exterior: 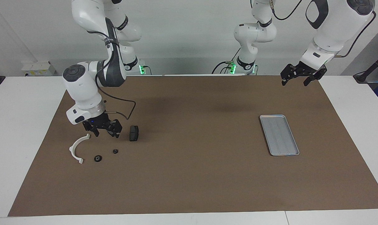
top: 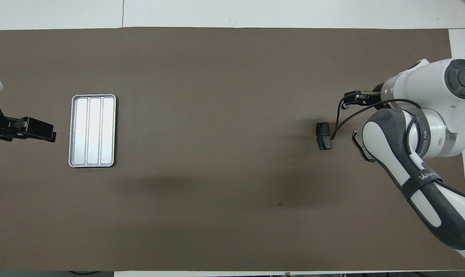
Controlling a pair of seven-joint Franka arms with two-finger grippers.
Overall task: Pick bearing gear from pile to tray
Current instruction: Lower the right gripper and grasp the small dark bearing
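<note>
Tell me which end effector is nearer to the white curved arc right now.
The right end effector. It hangs over the pile, right beside the white curved arc. The left end effector waits at the left arm's end of the table, near the tray.

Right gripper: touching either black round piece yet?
Apart. The facing view shows brown mat between the right gripper and both round pieces, which lie farther from the robots.
</note>
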